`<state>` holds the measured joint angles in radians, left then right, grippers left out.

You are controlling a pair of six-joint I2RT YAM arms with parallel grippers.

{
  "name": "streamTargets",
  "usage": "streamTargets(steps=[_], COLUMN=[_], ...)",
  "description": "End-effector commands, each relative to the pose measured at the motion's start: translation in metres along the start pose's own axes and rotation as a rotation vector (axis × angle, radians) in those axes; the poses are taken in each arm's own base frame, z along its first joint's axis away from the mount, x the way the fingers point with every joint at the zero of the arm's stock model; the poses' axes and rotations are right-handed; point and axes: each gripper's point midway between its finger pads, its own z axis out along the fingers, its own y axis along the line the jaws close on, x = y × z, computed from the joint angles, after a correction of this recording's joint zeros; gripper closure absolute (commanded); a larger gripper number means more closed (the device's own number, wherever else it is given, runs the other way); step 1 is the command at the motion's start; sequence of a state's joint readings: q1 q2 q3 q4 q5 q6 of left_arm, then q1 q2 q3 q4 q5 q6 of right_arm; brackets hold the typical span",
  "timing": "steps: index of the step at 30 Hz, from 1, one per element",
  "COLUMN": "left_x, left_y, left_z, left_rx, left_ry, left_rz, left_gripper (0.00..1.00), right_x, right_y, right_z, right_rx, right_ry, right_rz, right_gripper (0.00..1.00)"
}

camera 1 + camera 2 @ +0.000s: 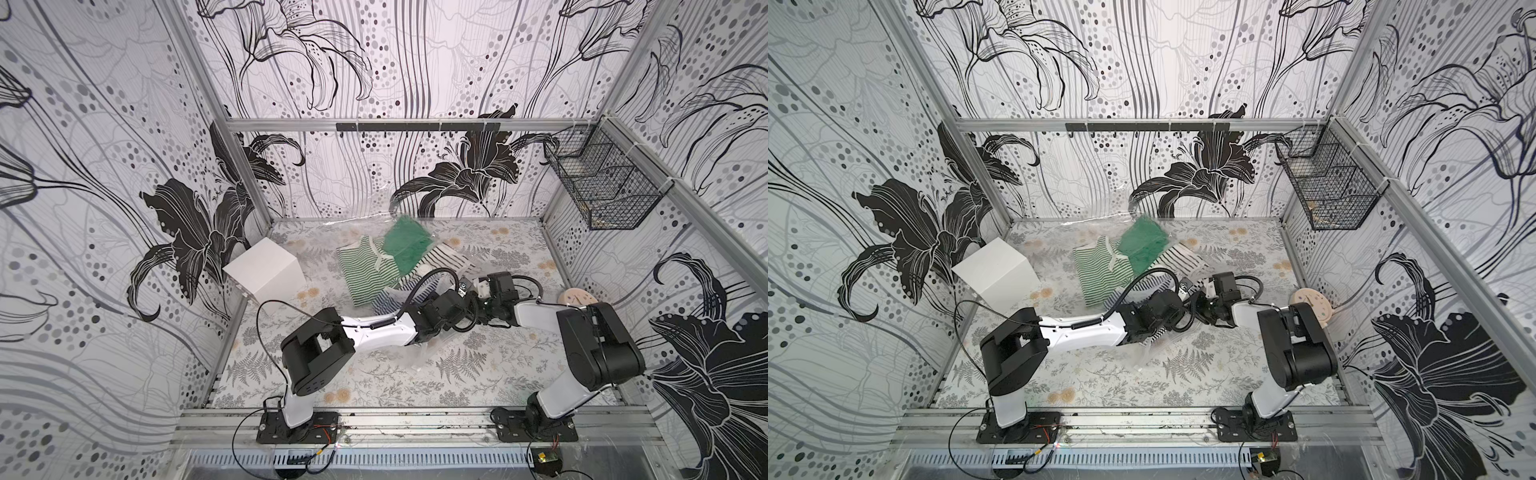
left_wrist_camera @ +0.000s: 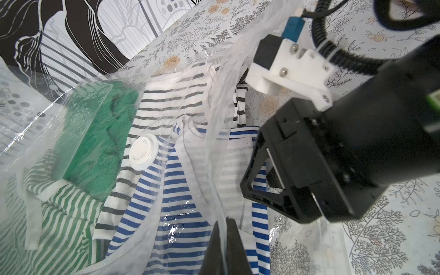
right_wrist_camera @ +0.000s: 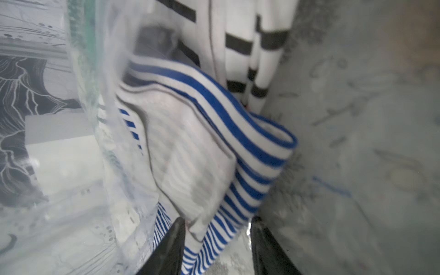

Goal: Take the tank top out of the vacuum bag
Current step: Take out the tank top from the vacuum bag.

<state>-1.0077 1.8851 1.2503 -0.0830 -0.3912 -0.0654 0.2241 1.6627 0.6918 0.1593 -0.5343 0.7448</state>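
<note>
Inside vacuum bag (image 2: 215,119): blue-striped tank top (image 3: 226,112).
Left gripper (image 2: 223,228): clamped on bag film.
Right gripper (image 3: 217,221): jaws part-open astride tank top; grip unclear.

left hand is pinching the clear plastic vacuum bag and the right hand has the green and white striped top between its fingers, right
Not quite: the right hand has the blue and white striped top between its fingers, as the right wrist view shows. The left hand does pinch the clear plastic vacuum bag.
</note>
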Motion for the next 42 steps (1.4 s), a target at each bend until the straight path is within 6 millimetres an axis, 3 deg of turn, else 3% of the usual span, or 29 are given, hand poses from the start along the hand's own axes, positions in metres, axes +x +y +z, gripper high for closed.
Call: streamTargets(steps=[1, 6, 13, 26, 32, 42], left_x=[-0.031, -0.032, -0.029, -0.010, 0.000, 0.007], left_y=[0.008, 0.007, 0.005, -0.002, -0.001, 0.011], left_z=[-0.012, -0.012, -0.007, 0.021, 0.032, 0.038], left_rx=[0.006, 0.011, 0.010, 0.003, -0.012, -0.054], left_ry=[-0.085, -0.081, -0.062, 0.019, 0.058, 0.085], left_rz=[-0.058, -0.050, -0.039, -0.034, -0.036, -0.064], left_gripper=[1.00, 1.00, 1.00, 1.00, 1.00, 1.00], right_x=[-0.003, -0.007, -0.003, 0.009, 0.007, -0.016], right_y=[-0.002, -0.001, 0.002, 0.015, 0.002, -0.031], right_z=[0.015, 0.027, 0.015, -0.046, -0.070, -0.115], right_rx=[-0.014, -0.044, -0.026, 0.066, 0.155, 0.221], right_ry=[0.011, 0.026, 0.029, -0.026, -0.076, -0.202], right_rz=[0.012, 0.027, 0.002, -0.128, -0.122, 0.014], right_gripper=[0.52, 0.56, 1.00, 1.00, 1.00, 1.00])
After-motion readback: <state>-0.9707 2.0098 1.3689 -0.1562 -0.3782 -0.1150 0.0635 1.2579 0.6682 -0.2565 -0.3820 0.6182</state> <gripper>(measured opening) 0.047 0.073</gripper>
